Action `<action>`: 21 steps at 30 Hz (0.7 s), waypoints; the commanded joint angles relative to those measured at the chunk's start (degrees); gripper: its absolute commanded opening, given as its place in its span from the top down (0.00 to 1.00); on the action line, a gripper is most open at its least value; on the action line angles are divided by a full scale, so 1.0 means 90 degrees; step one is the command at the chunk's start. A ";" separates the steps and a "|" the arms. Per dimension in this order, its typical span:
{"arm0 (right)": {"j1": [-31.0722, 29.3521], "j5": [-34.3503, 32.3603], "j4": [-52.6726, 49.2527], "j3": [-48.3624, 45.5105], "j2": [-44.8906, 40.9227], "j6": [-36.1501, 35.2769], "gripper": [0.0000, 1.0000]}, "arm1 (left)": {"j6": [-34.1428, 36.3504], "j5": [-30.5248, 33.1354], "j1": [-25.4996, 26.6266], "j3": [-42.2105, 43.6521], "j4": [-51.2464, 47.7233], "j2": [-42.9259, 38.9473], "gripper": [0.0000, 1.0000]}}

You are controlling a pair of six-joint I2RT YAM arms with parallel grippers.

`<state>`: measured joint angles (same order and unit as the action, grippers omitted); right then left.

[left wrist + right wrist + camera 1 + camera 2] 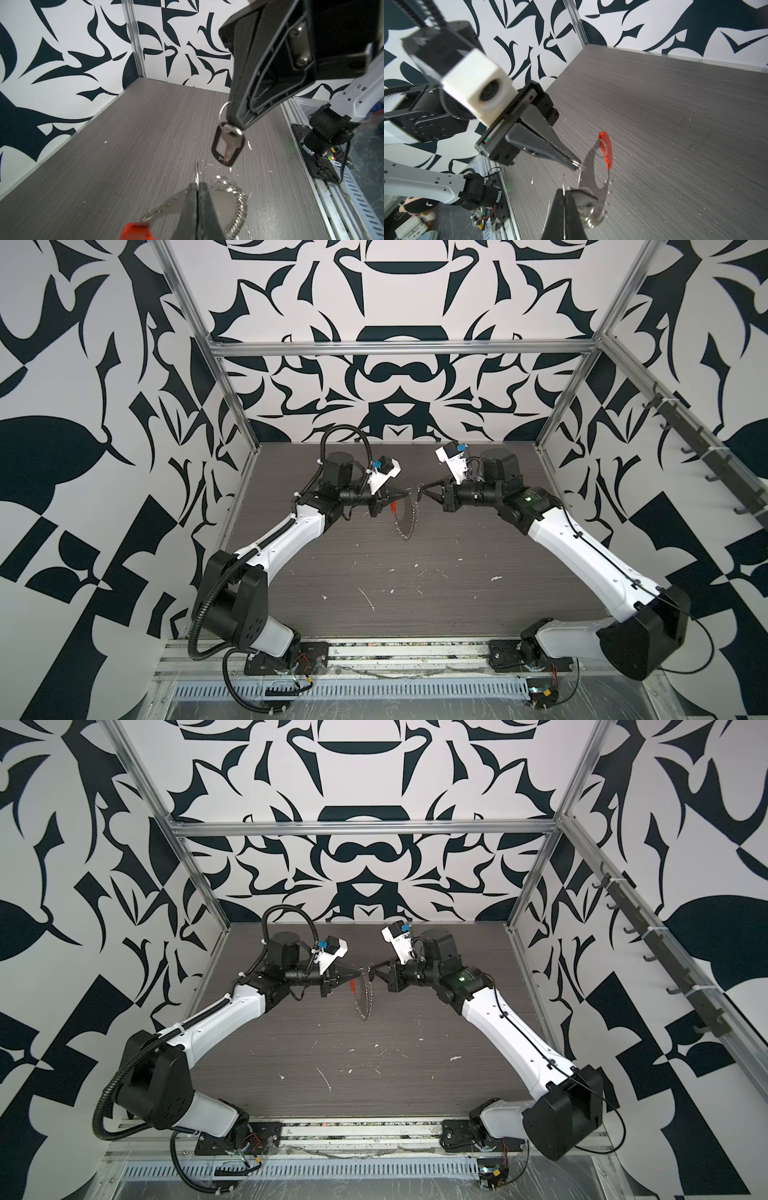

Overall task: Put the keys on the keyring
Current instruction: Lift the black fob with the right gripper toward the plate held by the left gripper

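My left gripper (197,186) is clamped tight on the small round silver metal keyring (197,171), held edge-on above the grey wood-grain bench (124,155). A silver link chain (241,207) and a curved orange-red plastic piece (135,230) hang beneath it. Facing it tip to tip, near but apart, my right gripper (236,121) is closed on a second small silver ring (222,109), from which the black oblong key fob (227,145) dangles with a silver key across its window, close to the keyring and not yet on it.
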<state>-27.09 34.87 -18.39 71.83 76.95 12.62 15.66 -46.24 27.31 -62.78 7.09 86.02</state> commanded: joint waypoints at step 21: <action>-0.0278 -0.0173 -0.0071 0.0512 0.0394 -0.0397 1.00 | -0.0207 0.0108 0.0013 -0.0379 0.0332 0.0152 1.00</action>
<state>-29.06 33.95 -19.97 73.69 80.77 10.07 13.89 -44.53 27.40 -64.84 8.58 87.85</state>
